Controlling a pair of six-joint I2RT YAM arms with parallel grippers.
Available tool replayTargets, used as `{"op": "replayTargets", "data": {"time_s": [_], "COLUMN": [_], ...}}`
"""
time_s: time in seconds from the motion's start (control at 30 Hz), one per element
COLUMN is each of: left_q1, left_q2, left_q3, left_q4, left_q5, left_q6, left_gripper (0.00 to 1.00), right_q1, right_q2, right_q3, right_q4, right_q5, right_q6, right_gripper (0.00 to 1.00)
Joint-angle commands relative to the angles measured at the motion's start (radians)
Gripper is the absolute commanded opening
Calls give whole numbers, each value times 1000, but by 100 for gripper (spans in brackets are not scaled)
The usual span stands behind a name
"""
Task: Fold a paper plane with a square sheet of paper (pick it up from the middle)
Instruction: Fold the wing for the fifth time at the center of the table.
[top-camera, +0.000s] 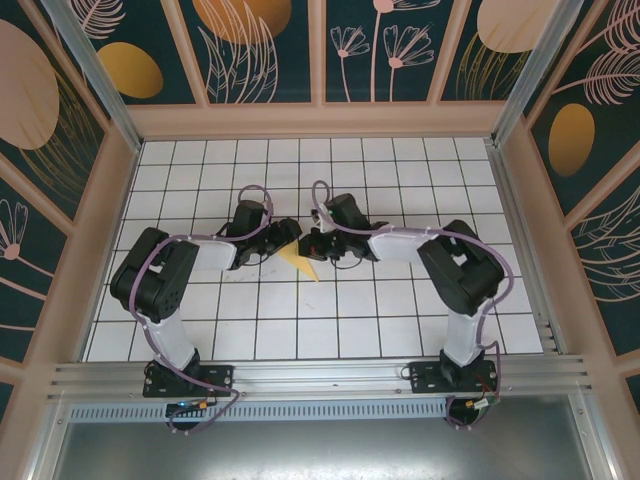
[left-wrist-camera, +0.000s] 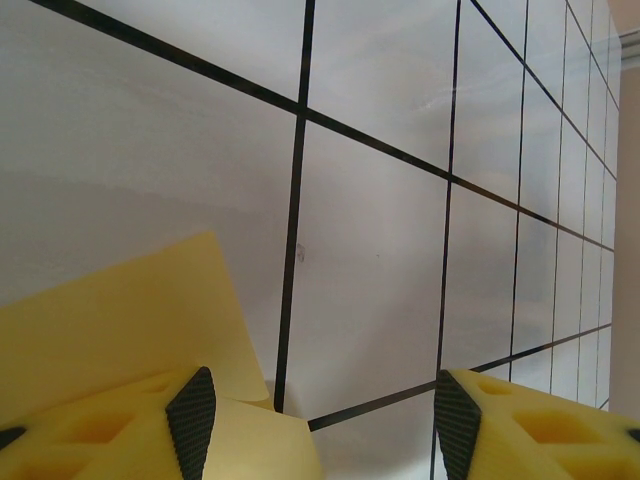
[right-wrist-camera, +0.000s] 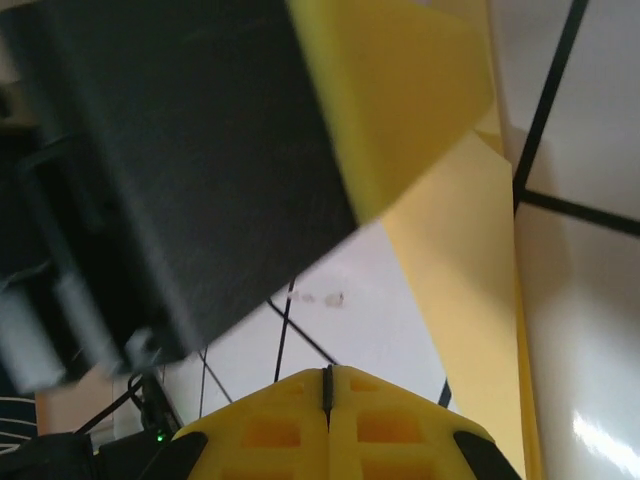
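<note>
The white table (top-camera: 330, 330), ruled into square tiles by black lines, is sitting inside a wooden frame with dark teal flower-patterned walls (top-camera: 385, 50), and a metal rail (top-camera: 320, 378) is running along its 6 o'clock edge. Near the centre the yellow paper plane (top-camera: 300, 262) is lying flat, its tip pointing to about 5 o'clock. The left gripper (top-camera: 276, 244) is hanging at its 9 o'clock side, fingers (left-wrist-camera: 100, 435) spread apart, one over the paper (left-wrist-camera: 110, 320). The right gripper (top-camera: 312, 244) is moving at 3 o'clock, clenched on nothing (right-wrist-camera: 328, 395). The paper's 12 o'clock part is hiding under both grippers from above. In the right wrist view a blurred black and yellow body is covering much of the paper (right-wrist-camera: 470, 300), so its creases are hard to read
</note>
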Motion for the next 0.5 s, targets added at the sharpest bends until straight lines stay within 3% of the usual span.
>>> {"op": "replayTargets", "data": {"time_s": [0.0,0.27,0.47], "left_q1": [3,3,8], "left_q2": [25,19,-6], "left_q3": [-30,-35,-2], "left_q4": [-107,-114,-217], "left_q5": [23,2,-145], "left_q6": [11,9,58], "left_gripper": [63,63,64], "right_q1": [6,14,33], "right_q2": [68,157,158], "right_q3": [33,55,8], "right_q4": [-62,-191,-282], "right_q5": [-1,51,107], "right_q6": [-22,-69,-115], "right_gripper": [0,0,0]}}
